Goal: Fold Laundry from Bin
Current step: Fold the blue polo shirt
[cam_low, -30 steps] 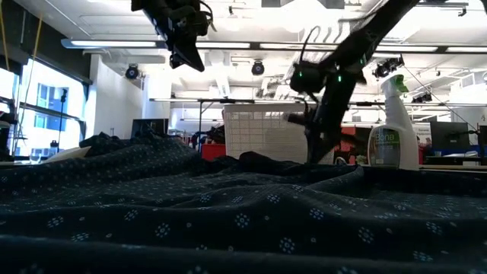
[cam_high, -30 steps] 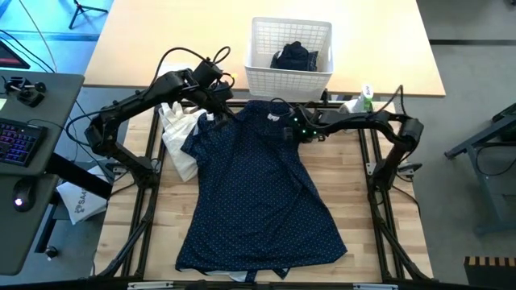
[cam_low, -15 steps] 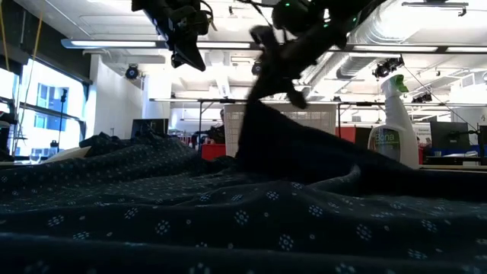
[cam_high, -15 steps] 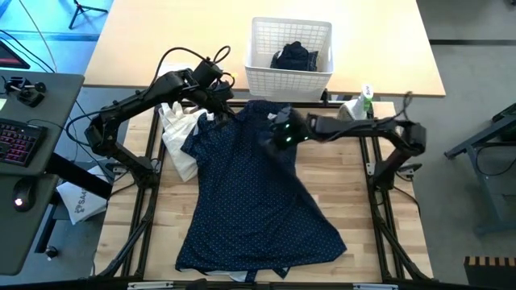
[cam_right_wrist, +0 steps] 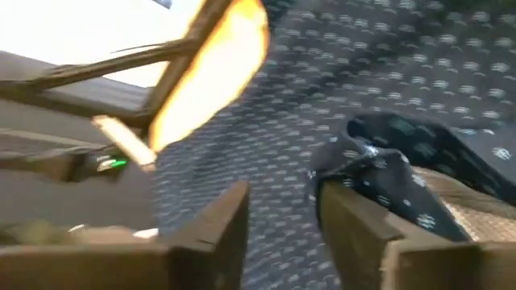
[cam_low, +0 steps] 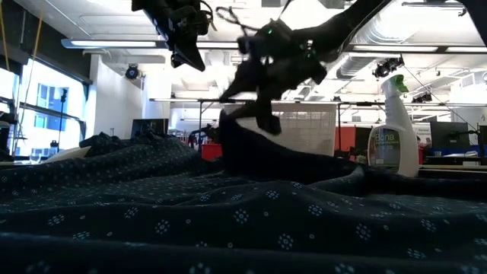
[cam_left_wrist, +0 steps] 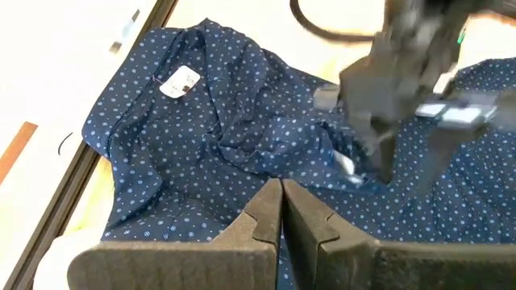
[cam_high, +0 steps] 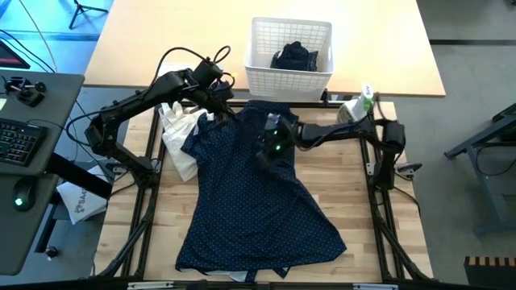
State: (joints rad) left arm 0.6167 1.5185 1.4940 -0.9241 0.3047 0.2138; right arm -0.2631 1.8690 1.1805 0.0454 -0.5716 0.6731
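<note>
A navy dotted shirt (cam_high: pixel 258 193) is spread across the wooden table (cam_high: pixel 355 201), collar end toward the bin (cam_high: pixel 290 56) and hem at the near edge. The white lattice bin stands beyond the shirt and holds a dark garment (cam_high: pixel 295 58) whose pattern cannot be made out. The left gripper (cam_high: pixel 216 98) is raised over the shirt's left shoulder, fingers (cam_left_wrist: pixel 266 217) pressed together on nothing. The right gripper (cam_high: pixel 270 145) is held over the upper middle of the shirt; its fingers (cam_right_wrist: pixel 355 221) are seen parted in the right wrist view, with a fold of dotted cloth draped on one of them, though motion blur leaves it unclear whether the cloth is pinched. In the low view a dark peak of fabric (cam_low: pixel 251 152) is shown lifted beneath this gripper. A cream cloth bag (cam_high: pixel 176 133) is partly hidden under the left sleeve. A spray bottle (cam_high: pixel 359 101) stands by the right arm.
</note>
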